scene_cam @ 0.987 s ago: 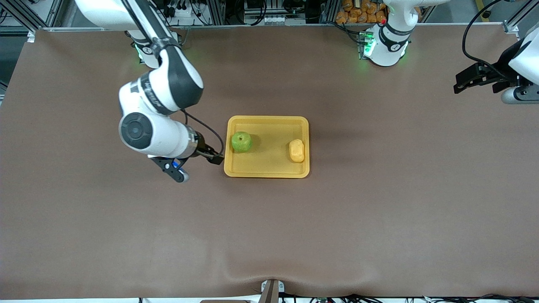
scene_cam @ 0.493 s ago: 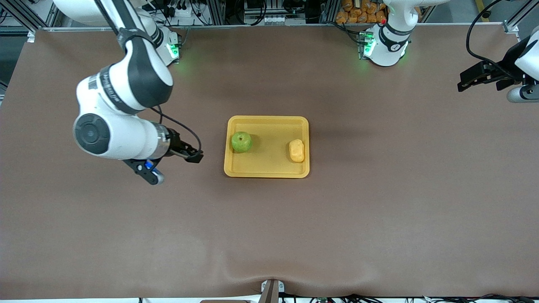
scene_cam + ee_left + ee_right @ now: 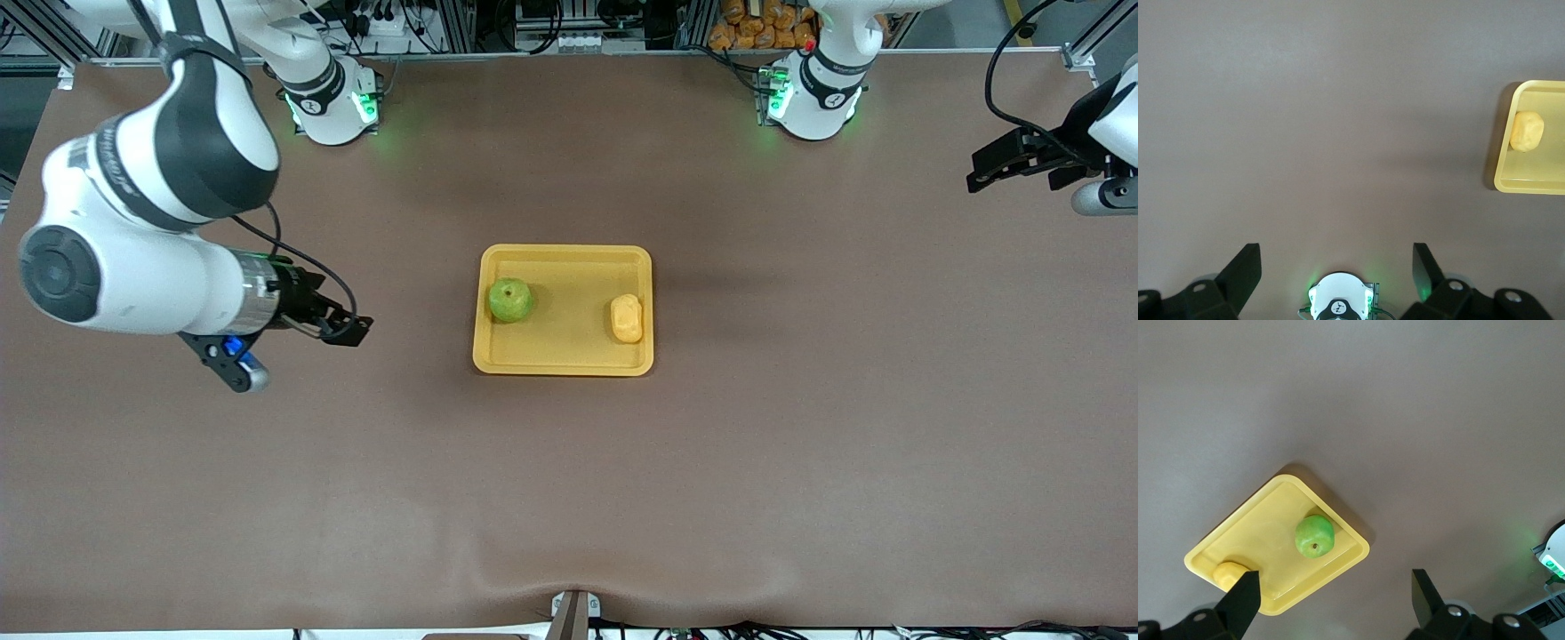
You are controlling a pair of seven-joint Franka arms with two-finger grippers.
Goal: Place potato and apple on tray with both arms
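The yellow-orange tray (image 3: 565,359) lies in the middle of the table. The green apple (image 3: 510,300) sits in it at the right arm's end, and the yellow-tan potato (image 3: 627,318) at the left arm's end. My right gripper (image 3: 348,330) is open and empty over bare table, well clear of the tray toward the right arm's end. Its wrist view shows the right gripper (image 3: 1335,600), tray (image 3: 1265,540), apple (image 3: 1315,536) and potato (image 3: 1228,573). My left gripper (image 3: 989,169) is open and empty over the table's edge at the left arm's end. The left wrist view shows the left gripper (image 3: 1336,270), tray (image 3: 1531,183) and potato (image 3: 1527,131).
The two arm bases (image 3: 331,98) (image 3: 813,93), lit green, stand along the table's edge farthest from the front camera. A heap of orange items (image 3: 756,22) lies off the table by the left arm's base. A small bracket (image 3: 573,613) sits at the table's nearest edge.
My right arm has drawn away from the tray toward its own end of the table, gripper empty. The left gripper has barely moved. Apple and potato stay in the tray.
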